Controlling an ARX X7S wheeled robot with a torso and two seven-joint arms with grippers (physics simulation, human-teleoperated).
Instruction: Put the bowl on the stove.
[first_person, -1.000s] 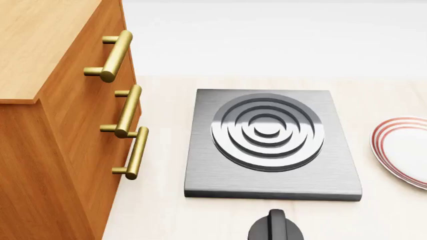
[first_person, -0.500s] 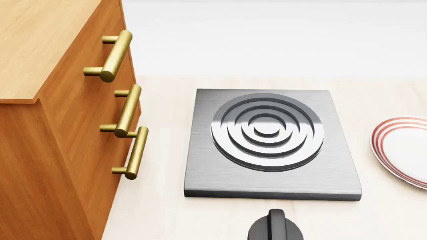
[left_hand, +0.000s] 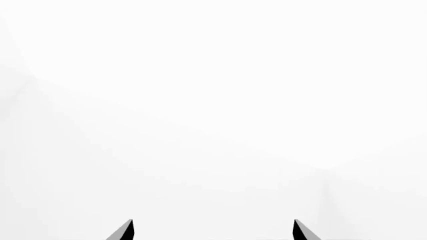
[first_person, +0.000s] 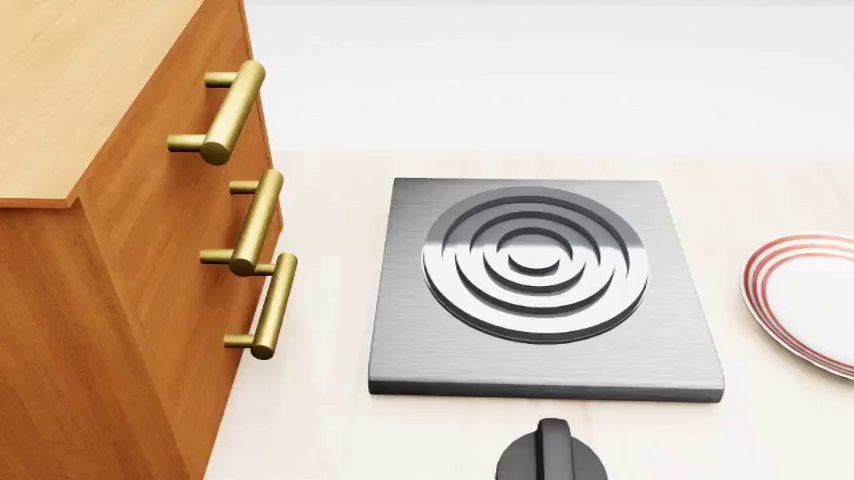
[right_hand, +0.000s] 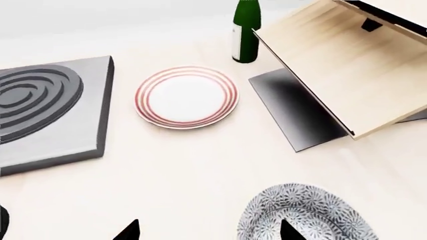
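Your bowl (right_hand: 303, 215) sits on the counter just below the right gripper (right_hand: 208, 231), plate (right_hand: 187, 96) between it and the stove (right_hand: 50, 112); it looks rigid, glazed, probably slippery; pinch its rim. Both grippers are spread and empty, the left gripper (left_hand: 212, 230) facing blank white.

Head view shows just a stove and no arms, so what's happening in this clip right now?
Nothing is being handled yet. The stove sits bare on the counter, a knob in front of it and a red-ringed plate beside it. The bowl lies on the counter just below the right claw, whose tips are spread and hold nothing. The left claw is open too, facing blank white.
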